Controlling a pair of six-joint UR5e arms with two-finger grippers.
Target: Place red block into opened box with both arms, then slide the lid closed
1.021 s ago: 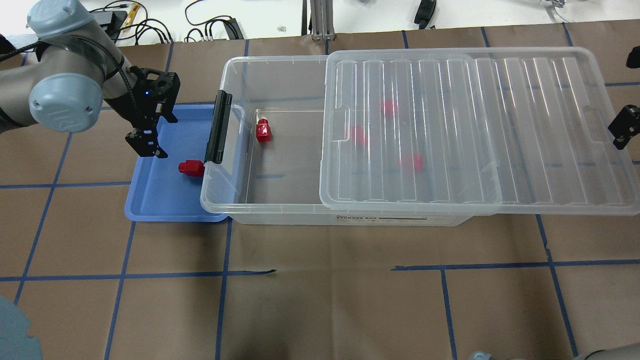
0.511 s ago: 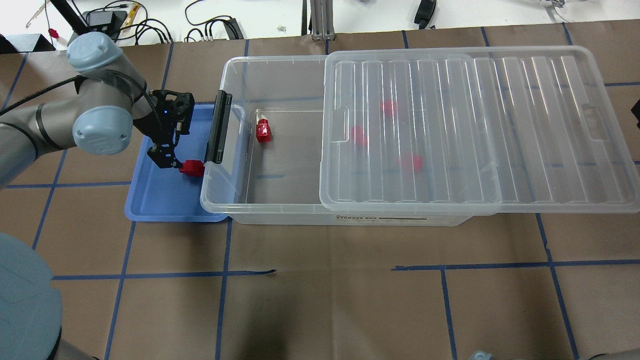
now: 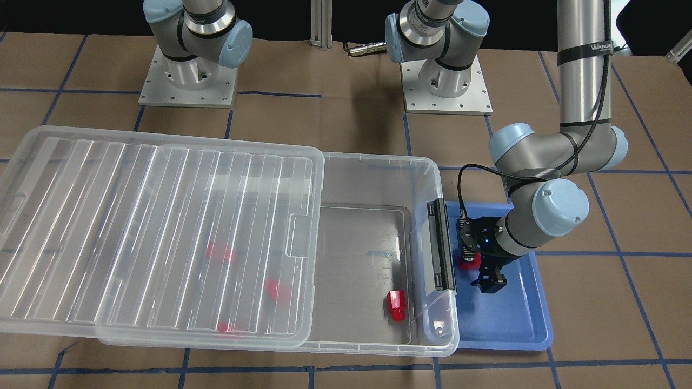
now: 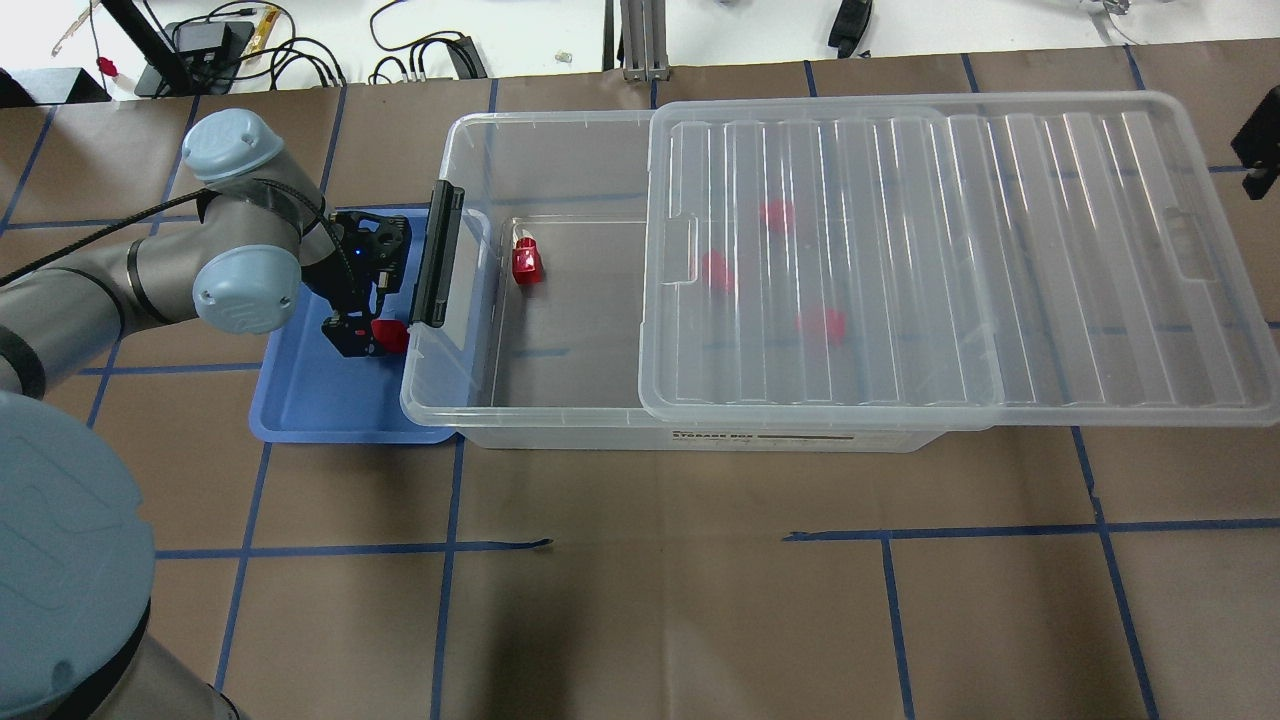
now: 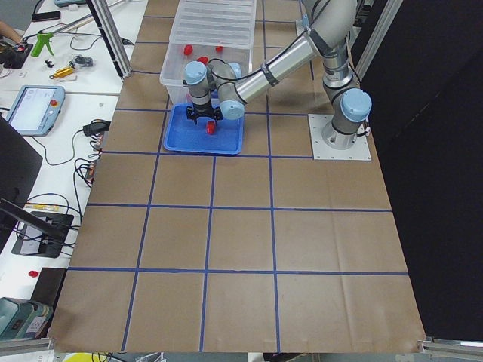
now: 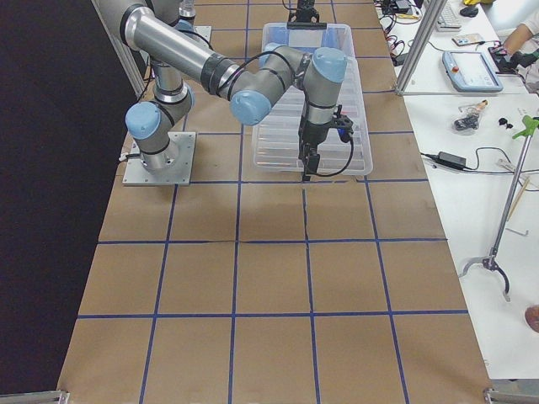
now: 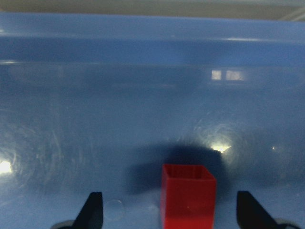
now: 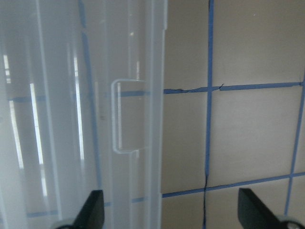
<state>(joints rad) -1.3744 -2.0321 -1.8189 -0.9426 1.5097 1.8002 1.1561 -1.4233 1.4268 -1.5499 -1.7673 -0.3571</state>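
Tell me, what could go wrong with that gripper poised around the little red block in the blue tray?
1. The red block sits off-centre between the left gripper's open fingers, so closing might nudge or twist it rather than grip it.
2. It lies close beside the box's end wall and black latch; a finger could bump them.
3. The lid covers most of the box, so the drop must hit the open end.

My L grip (image 4: 374,337) straddles block (image 4: 392,337) in tray (image 4: 305,402), just L of box (image 4: 560,130); lid (image 4: 1000,250) sits over box's R part, overhanging.
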